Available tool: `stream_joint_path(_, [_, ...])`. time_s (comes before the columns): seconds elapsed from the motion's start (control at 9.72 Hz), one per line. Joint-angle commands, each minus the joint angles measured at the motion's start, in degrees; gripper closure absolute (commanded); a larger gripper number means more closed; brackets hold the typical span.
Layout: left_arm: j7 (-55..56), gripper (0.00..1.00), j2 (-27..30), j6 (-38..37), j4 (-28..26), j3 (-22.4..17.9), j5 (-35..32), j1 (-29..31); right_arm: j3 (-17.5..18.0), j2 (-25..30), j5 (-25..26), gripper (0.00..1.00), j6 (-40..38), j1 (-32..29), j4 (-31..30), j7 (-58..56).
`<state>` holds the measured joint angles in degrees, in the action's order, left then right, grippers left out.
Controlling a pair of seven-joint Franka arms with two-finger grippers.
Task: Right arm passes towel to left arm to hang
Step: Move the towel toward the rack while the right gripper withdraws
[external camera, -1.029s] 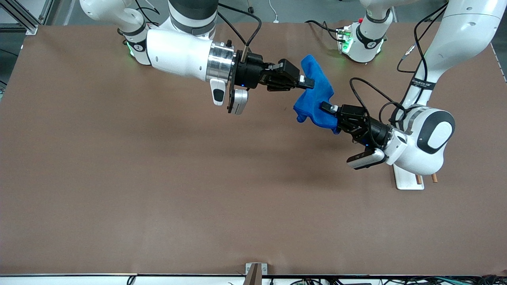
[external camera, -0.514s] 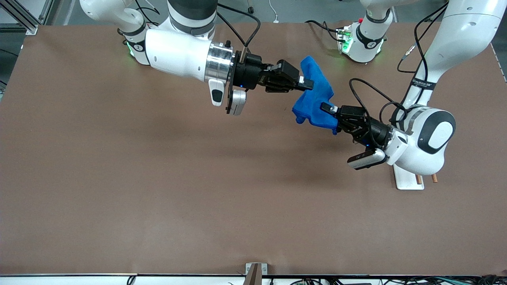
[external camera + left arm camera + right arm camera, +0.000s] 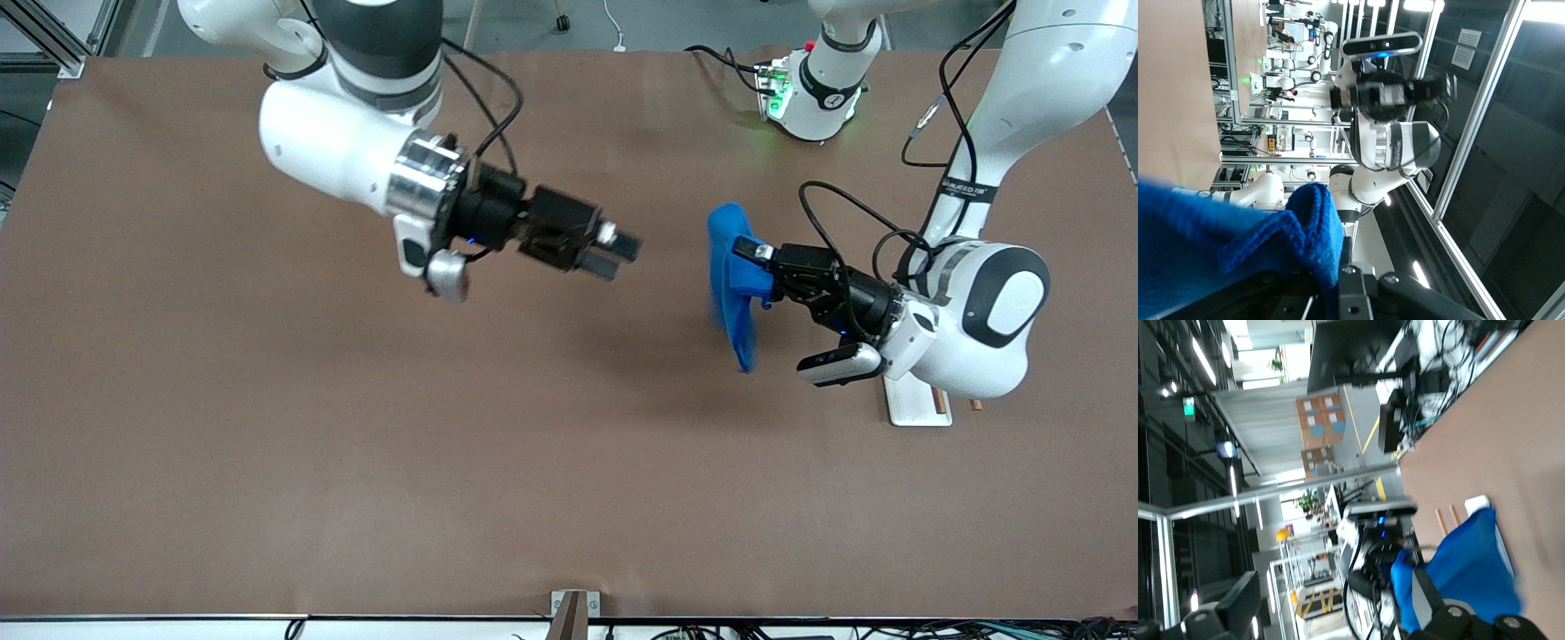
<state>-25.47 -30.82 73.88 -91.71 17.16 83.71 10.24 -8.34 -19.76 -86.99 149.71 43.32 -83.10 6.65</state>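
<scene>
No lettering can be read; a band on the left arm (image 3: 1022, 107) carries illegibly small print.

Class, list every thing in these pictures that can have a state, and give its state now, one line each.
towel: gripped at one edge, hanging above the table.
left claw: shut on the towel, over the table near the rack.
right claw: open, holding nothing, over the table's middle.
rack: on the table under the left arm, mostly hidden, no towel on it.
</scene>
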Motion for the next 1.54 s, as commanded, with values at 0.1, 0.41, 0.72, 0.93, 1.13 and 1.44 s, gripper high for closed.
stream_joint_path(0.1, [8.82, 1.0, 1.89, 5.73, 2.23, -1.52, -12.91, -0.04, -0.01, 3.23, 1.37, 0.0, 5.24, -2.09, -7.67, -2.67])
stream_joint_path(0.41, [17.97, 1.0, 3.91, 11.09, 3.2, -1.78, -26.97, -0.04, -0.1, 2.8, 7.24, 0.0, 5.07, -4.47, -9.53, -3.92])
stream_joint_path(0.72, [27.99, 1.0, 4.1, 12.07, 7.15, -1.78, -42.79, -0.13, -0.1, 3.06, 20.49, 0.0, 4.36, -6.84, -14.87, -3.92])
stream_joint_path(0.93, [32.3, 1.0, 4.1, 11.99, 8.91, -2.05, -52.63, 0.05, -0.1, 2.88, 24.13, 0.0, 4.19, -9.64, -16.47, -4.18])
stream_joint_path(1.13, [36.27, 1.0, 3.75, 12.68, 9.27, -2.31, -63.61, 0.22, 0.42, 2.79, 30.96, 0.0, -1.31, -15.35, -16.13, -4.01])
stream_joint_path(1.44, [39.08, 0.99, 3.83, 12.69, 9.18, -2.4, -76.47, 0.57, 0.69, 4.8, 42.55, 0.0, -9.84, -23.52, -16.39, -3.84])
